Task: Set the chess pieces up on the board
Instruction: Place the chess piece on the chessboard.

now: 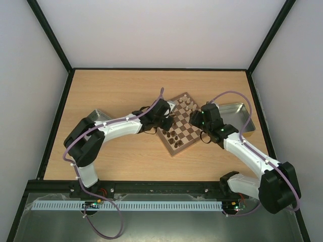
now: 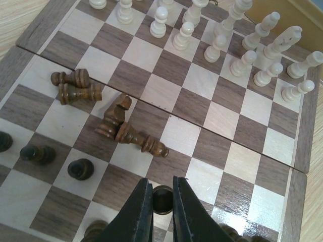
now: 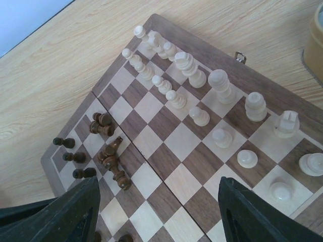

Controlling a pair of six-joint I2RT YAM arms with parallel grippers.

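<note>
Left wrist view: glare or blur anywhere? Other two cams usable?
Left wrist: sheen on the board's near light squares; left gripper, shut on a dark piece, slightly soft. Right wrist: board sharp, open right gripper's fingers dark and featureless. Top external: even light, chess pieces too small to tell apart.

Bright even light w/ soft shadows.

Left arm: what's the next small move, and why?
Probably set the dark piece in the left gripper upright on a free square beside the standing dark pawns, then open. The fingers pinch it, several toppled dark pieces lie mid-board, and the white pieces already stand in rows.
</note>
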